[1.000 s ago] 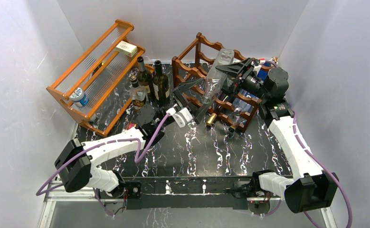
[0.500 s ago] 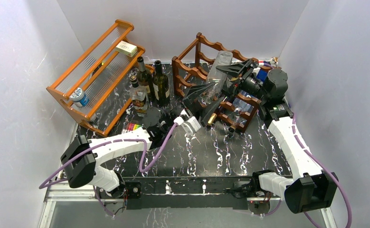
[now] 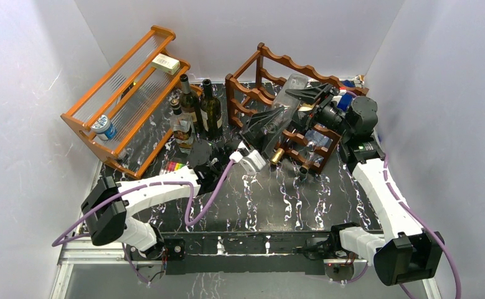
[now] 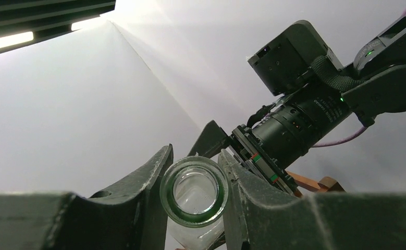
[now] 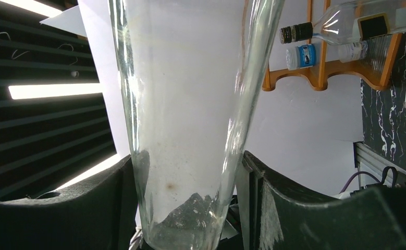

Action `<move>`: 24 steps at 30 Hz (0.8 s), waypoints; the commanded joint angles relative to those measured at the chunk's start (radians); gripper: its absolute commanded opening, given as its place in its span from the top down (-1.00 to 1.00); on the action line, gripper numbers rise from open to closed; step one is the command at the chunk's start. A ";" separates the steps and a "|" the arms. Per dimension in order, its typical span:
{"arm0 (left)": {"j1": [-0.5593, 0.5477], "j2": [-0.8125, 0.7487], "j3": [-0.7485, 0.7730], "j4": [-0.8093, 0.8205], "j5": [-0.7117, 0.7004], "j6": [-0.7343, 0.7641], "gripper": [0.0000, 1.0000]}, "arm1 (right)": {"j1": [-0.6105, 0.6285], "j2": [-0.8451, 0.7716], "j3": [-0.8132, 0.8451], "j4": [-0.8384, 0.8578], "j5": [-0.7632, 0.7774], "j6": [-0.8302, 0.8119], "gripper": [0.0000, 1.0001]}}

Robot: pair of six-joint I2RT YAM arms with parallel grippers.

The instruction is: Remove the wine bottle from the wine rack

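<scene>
From above we see the bottle (image 3: 284, 111) slanting across the rack (image 3: 302, 65) at the back of the worktop (image 3: 289, 193). Only the wrist views prove both grips: left gripper (image 4: 194, 156) clenched on its neck below the mouth, right gripper (image 5: 187, 161) clenched around its body.

Lab booth: white walls (image 3: 227, 25), marbled table (image 3: 277, 199)
</scene>
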 commanded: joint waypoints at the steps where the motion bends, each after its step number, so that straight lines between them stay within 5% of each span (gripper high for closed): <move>1: -0.004 -0.052 0.036 0.056 -0.036 -0.003 1.00 | 0.002 -0.043 0.000 0.118 0.006 -0.012 -0.33; 6: -0.006 -0.061 0.042 0.058 -0.074 0.019 1.00 | 0.002 -0.050 -0.015 0.113 0.022 -0.013 -0.95; 24: -0.006 -0.193 0.002 0.115 -0.368 0.054 1.00 | -0.044 -0.073 0.029 -0.151 0.031 -0.100 -0.96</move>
